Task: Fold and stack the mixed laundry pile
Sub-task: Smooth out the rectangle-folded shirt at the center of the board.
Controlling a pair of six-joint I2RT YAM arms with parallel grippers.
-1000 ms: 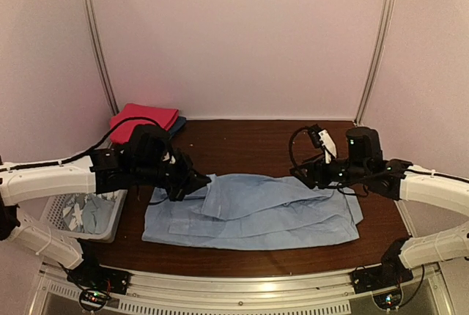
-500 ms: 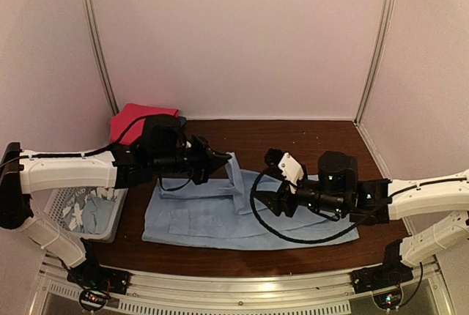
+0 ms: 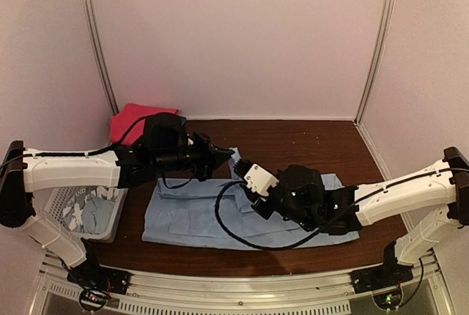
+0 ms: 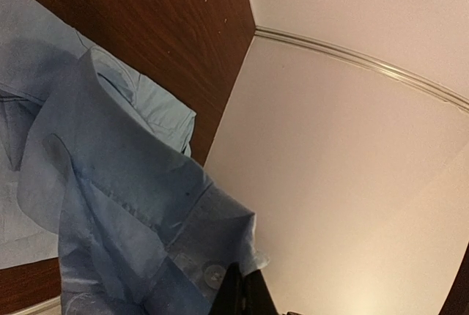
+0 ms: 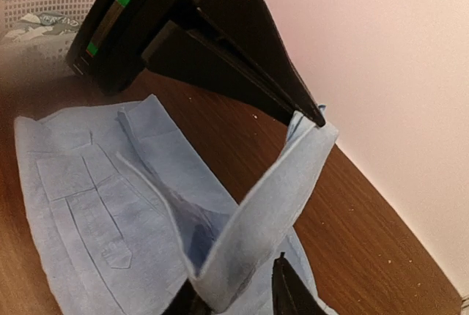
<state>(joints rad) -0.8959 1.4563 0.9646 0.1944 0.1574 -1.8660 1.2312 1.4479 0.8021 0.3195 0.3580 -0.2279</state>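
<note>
Two arms reach over one dark wooden table (image 3: 293, 139). One light blue shirt (image 3: 183, 216) lies spread flat near its front edge. One strip of the shirt (image 5: 271, 198) stands raised off the table, and the left gripper (image 3: 233, 154) is pinched closed on its top end, above the middle of the cloth. The right gripper (image 5: 236, 293) sits lower, one finger on each side of the strip's fold; whether it squeezes the cloth I cannot tell. One white basket (image 3: 55, 216) at the table's left edge holds one more light blue garment with white print (image 3: 88, 212). One magenta cloth (image 3: 132, 119) lies in the far left corner.
</note>
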